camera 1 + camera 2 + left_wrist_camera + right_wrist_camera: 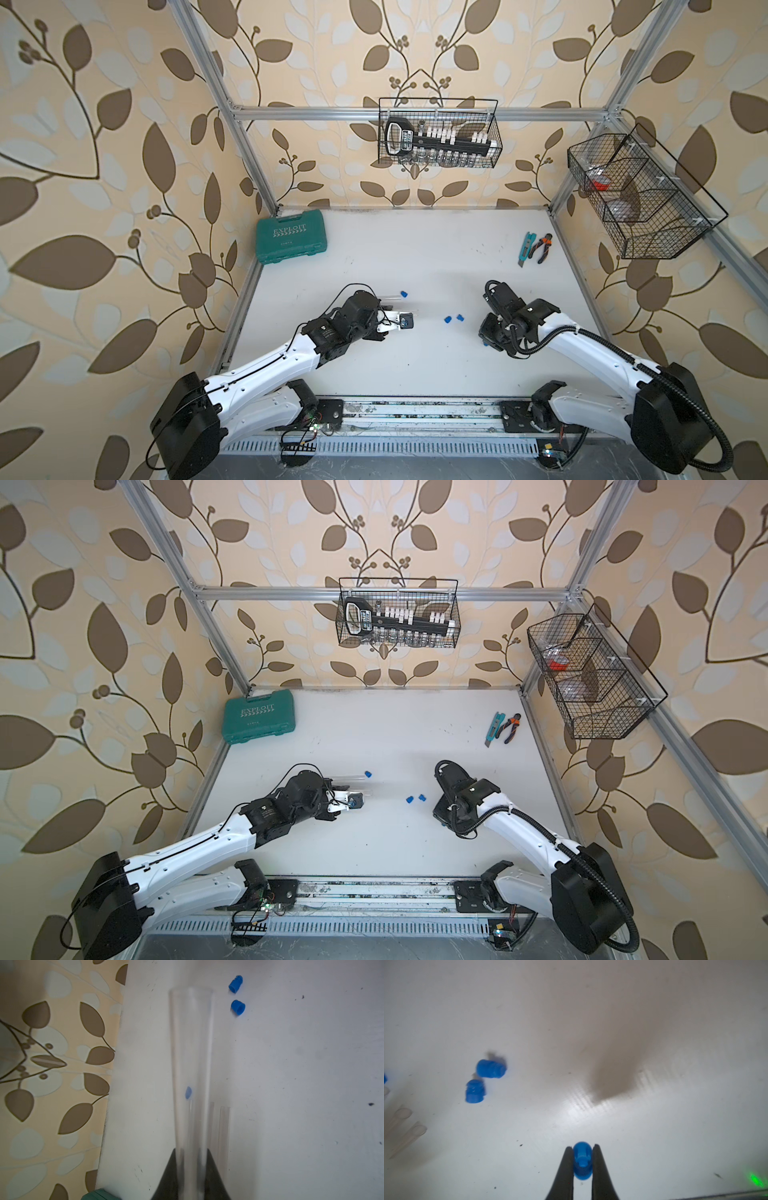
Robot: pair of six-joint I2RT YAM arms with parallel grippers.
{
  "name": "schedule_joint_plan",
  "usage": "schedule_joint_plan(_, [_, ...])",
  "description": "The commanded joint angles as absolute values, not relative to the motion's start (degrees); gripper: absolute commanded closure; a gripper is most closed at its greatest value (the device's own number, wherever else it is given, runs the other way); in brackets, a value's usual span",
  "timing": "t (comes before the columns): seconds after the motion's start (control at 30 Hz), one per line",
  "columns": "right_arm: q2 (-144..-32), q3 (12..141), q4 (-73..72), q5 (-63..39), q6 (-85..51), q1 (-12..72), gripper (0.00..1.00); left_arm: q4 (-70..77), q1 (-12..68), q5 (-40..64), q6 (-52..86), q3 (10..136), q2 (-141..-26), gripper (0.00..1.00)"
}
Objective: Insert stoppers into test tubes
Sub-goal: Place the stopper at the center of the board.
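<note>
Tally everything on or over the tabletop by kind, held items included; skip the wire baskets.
Blue stoppers: 4, one of them in the right gripper
Clear test tubes: 4, one of them in the left gripper
Green case: 1
Utility knife: 1
Pliers: 1
Total: 11

This is looking like a robot test booth in a workshop. A metal frame (415, 112) is standing around a white table (415, 257) and holding two wire baskets (436, 99) (660, 243). Two robot arms (266, 365) (582, 345) are sitting at the table's front edge. A green tool case (291, 236) is lying at its back left corner, pliers (543, 248) near the back right.
</note>
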State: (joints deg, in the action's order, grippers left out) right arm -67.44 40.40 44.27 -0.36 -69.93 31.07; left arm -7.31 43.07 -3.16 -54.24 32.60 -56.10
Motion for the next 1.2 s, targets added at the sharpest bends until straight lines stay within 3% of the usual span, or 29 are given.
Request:
schedule_joint_plan(0.0, [-69.96,41.9,41.67,1.0,-85.65,34.86,0.89,-8.14,41.94,-4.08,-51.12,32.49,-54.22,1.0])
schedule_joint_plan(0.2, [-73.73,40.99,36.52,0.29,-95.71,38.19,0.89,-8.55,41.75,-2.28,-50.16,33.68,-55.7,1.0])
schedule_joint_plan(0.57, [-80.17,39.42,31.73,-0.22,-96.62,37.82,0.88,-7.47,41.75,-2.42,-50.53,32.87,-55.99,1.0])
schedule_joint_plan(0.73, [-81.74,39.74,31.75,-0.08,-95.06,37.11,0.75,-7.45,41.77,-2.41,-50.89,32.85,-56.34,1.0])
schedule_joint_plan(0.93, [-80.71,40.74,33.19,1.28,-92.85,36.35,0.71,-7.56,41.75,-2.84,-51.15,32.52,-56.34,1.0])
schedule_joint_plan(1.17, [-73.24,49.02,47.13,8.17,-79.8,34.99,0.57,-7.55,41.77,-3.2,-51.37,32.57,-56.58,1.0])
